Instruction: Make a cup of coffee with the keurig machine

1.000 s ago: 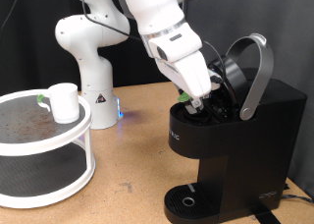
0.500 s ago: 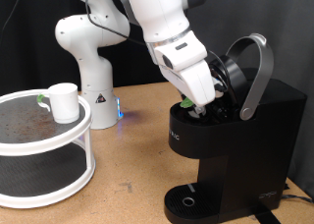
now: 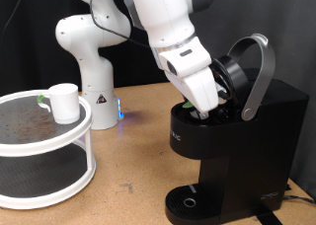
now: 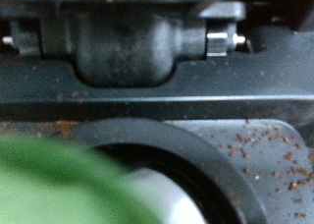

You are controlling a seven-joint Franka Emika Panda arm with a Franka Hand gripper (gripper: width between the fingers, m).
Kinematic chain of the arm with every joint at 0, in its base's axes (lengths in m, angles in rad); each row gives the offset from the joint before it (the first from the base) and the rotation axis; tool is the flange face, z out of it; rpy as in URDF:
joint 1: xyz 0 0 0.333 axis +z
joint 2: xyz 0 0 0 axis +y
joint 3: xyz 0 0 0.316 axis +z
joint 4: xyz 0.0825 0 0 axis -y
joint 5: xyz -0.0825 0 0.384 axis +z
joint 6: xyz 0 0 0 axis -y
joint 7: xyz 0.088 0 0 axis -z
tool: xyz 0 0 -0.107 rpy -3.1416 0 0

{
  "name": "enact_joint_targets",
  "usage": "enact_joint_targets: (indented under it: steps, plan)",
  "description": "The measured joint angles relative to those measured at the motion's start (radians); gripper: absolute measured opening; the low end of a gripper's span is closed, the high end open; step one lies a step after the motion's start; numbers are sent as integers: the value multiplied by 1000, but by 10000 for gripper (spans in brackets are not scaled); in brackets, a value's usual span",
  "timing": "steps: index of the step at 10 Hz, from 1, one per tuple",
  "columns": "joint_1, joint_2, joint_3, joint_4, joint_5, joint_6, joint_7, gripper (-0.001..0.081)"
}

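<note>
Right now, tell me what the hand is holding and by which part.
Cannot be told: the hand is down in the open top of the keurig machine, its fingertips hidden. The wrist view shows a green blur close up.

One small plain white cylindrical mug (image 3: 63,101); one large boxy matte-black coffee maker (image 3: 242,146) (image 4: 245,150), lid raised; one white two-tier round shelf stand (image 3: 44,151); one white robot arm (image 3: 178,37), (image 3: 87,52).

keurig machine (image 3: 237,136): black, lid open | cup (image 3: 63,102): white, upright, on tiered stand
</note>
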Motion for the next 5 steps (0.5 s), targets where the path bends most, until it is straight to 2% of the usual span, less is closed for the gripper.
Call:
enact_joint_targets:
  steps: [1,2,3,5]
  plan:
    - [0,4,1,0,2,5,0,655]
    - [0,7,2,-1,13,27,0,655]
    - [0,8,5,-3,38,61,-6,775]
    - [0,7,5,-4,95,93,-38,799]
